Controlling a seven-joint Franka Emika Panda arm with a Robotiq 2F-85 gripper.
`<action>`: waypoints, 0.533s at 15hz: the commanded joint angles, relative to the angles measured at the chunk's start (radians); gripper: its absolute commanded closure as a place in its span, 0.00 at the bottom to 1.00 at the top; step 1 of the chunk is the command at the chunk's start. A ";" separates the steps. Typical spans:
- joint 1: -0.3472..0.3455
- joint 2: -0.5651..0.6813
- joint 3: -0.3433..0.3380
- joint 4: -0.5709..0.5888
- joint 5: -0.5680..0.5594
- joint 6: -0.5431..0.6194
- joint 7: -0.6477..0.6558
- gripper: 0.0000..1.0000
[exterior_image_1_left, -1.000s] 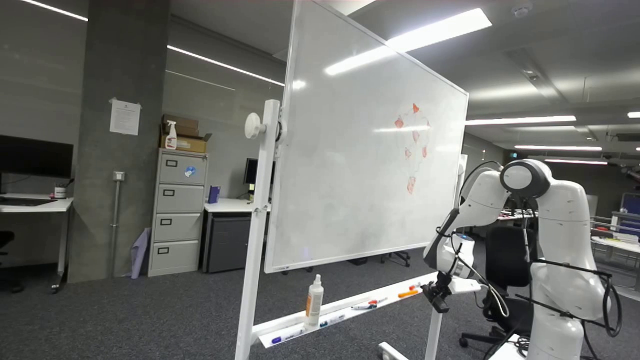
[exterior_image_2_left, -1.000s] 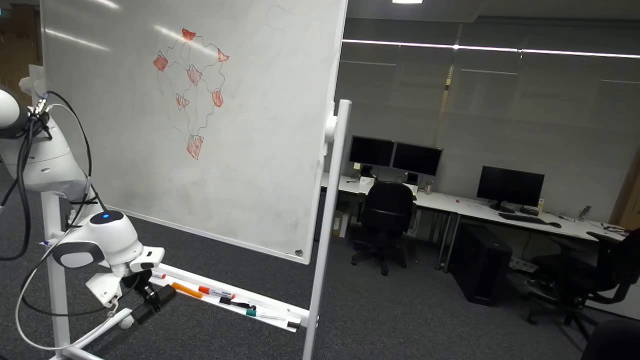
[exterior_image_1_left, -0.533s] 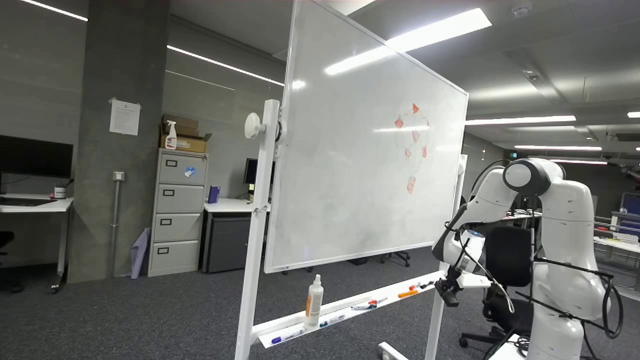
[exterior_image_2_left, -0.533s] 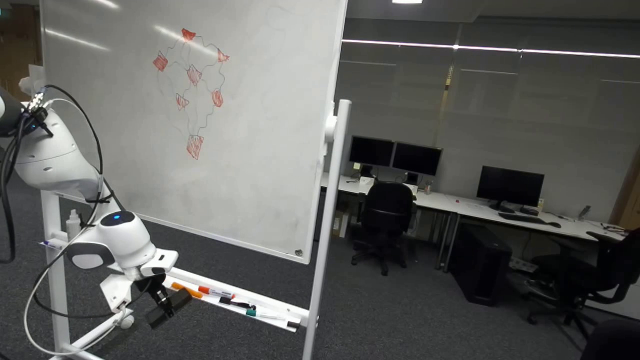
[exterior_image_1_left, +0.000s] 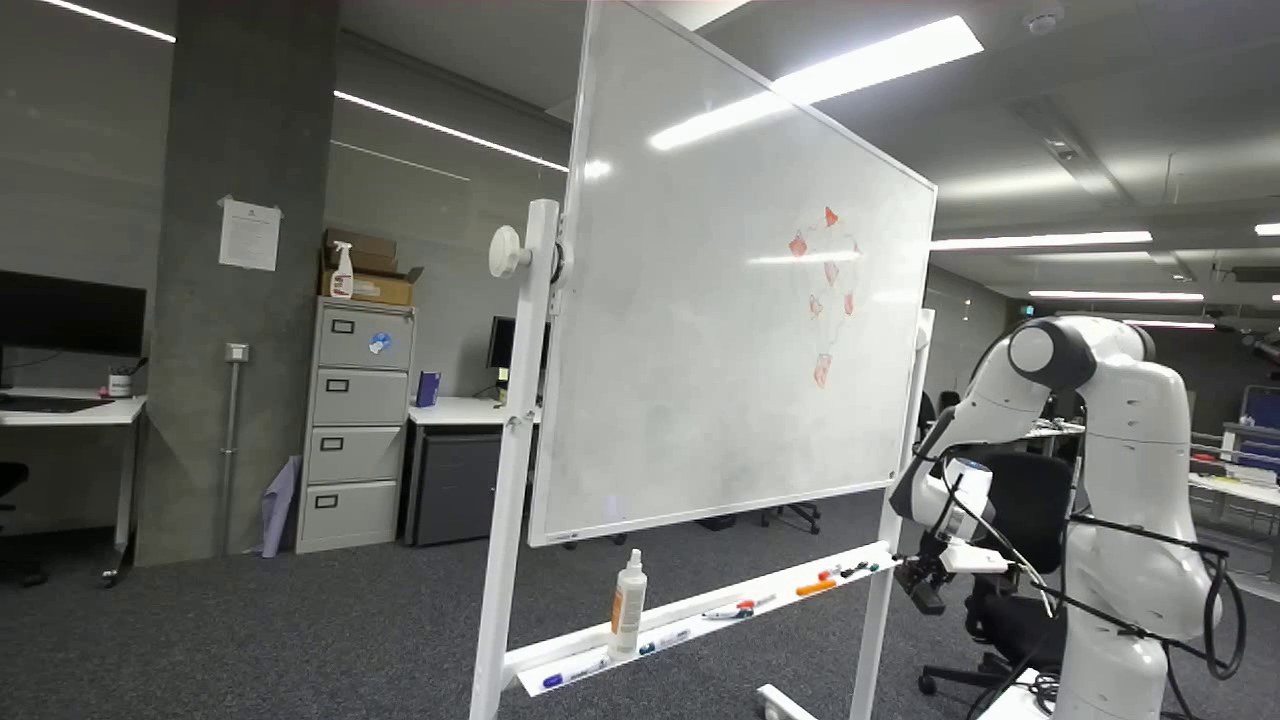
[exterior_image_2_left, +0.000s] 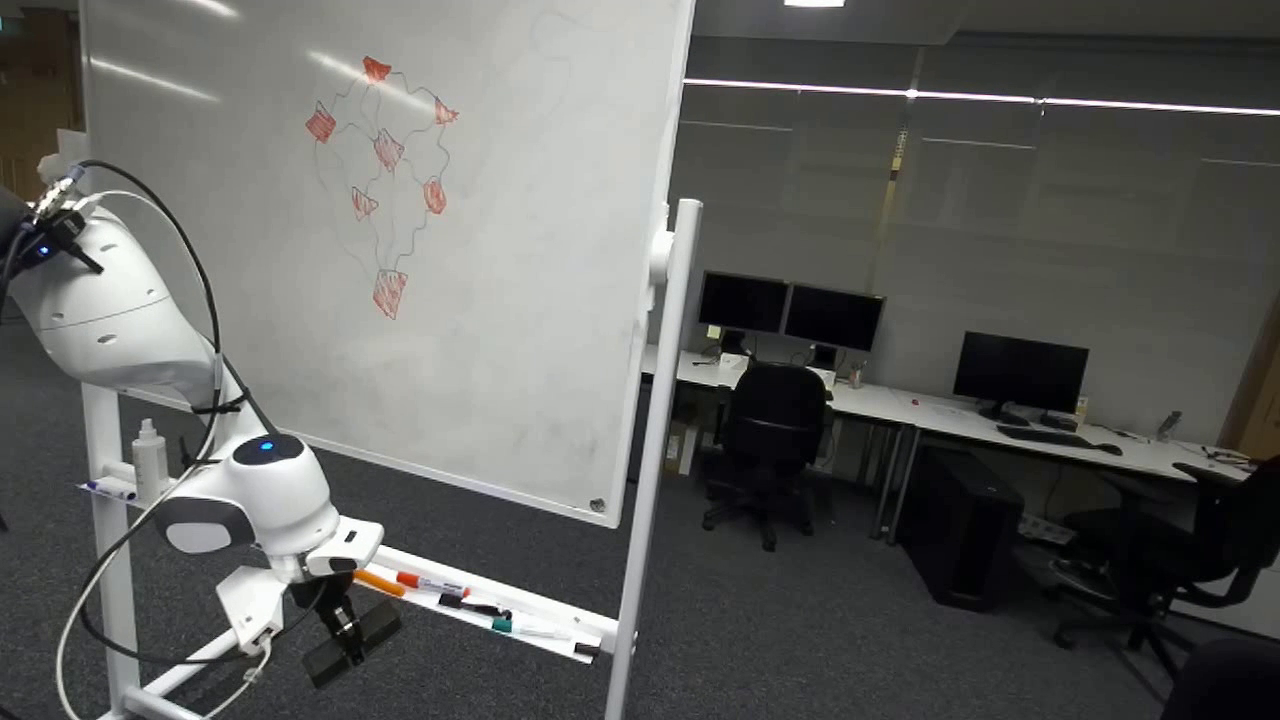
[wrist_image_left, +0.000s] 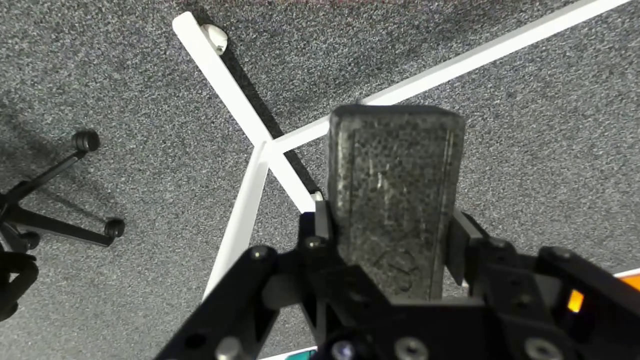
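Basically, the gripper (wrist_image_left: 392, 235) is clamped on a dark block (wrist_image_left: 395, 170), eraser-like in shape, pressing its two long sides; probably pinched that way because the width suits the jaws better than the length. That leaves the far end free and one broad face toward the wrist camera. Block hangs in the air over carpet (wrist_image_left: 125, 300), near the tray (exterior_image_2_left: 550, 609) but apart from it, so the grip alone seems to bear its weight. Tray runs below the whiteboard (exterior_image_2_left: 510, 390), likely to keep pens handy: orange marker (exterior_image_2_left: 378, 582), red-capped marker (exterior_image_2_left: 432, 585), black-capped marker (exterior_image_2_left: 486, 609) and green-capped marker (exterior_image_2_left: 515, 627) lie flat, roughly lengthwise, presumably so they don't roll off. White bottle (exterior_image_1_left: 628, 605) stands upright toward the tray's other end in both exterior views, likely on a flat base. Board carries a drawing (exterior_image_2_left: 388, 150), red patches joined by thin dark lines, well above the block. Round knob (exterior_image_1_left: 507, 252) on the post (exterior_image_1_left: 508, 500) looks meant to fix the board's angle. Wrist view also catches the stand's foot (wrist_image_left: 236, 97), splayed probably for steadiness. Mark on the block too blurred to read.
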 joint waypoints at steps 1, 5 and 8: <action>0.023 -0.068 -0.107 0.010 -0.104 -0.051 0.026 0.69; -0.382 -0.146 0.171 0.022 -0.482 -0.102 0.278 0.69; -0.563 -0.222 0.295 0.041 -0.624 -0.207 0.377 0.69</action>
